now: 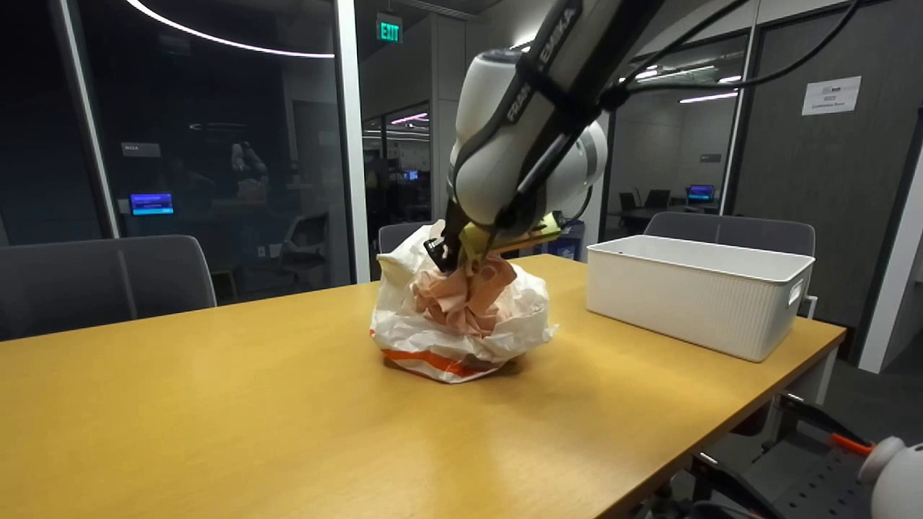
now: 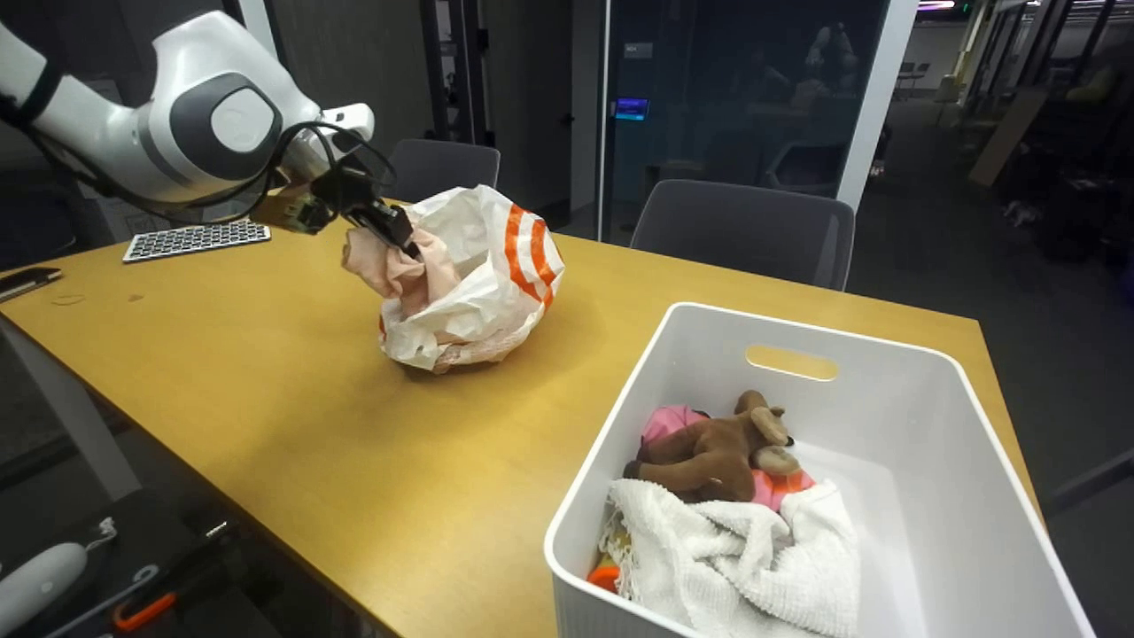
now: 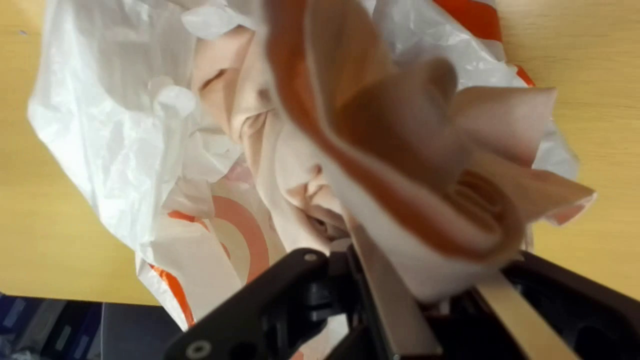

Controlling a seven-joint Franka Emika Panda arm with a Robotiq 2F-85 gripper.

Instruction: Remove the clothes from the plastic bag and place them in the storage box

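In an exterior view, a broad stretch of yellow wood-grain tabletop (image 2: 372,443) is seen between the orange-striped white plastic bag (image 2: 500,310), at far left, and the rectangular white plastic storage box (image 2: 948,496), at near right, just beside the right table edge; the pale-pink cloth (image 2: 423,279) is clamped by the black two-finger gripper (image 2: 403,234), crumpled in loose folds, partly above the bag's mouth, partly inside.

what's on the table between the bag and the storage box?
Only tabletop. That strip, separating the bag from the storage box, shows in both exterior views.
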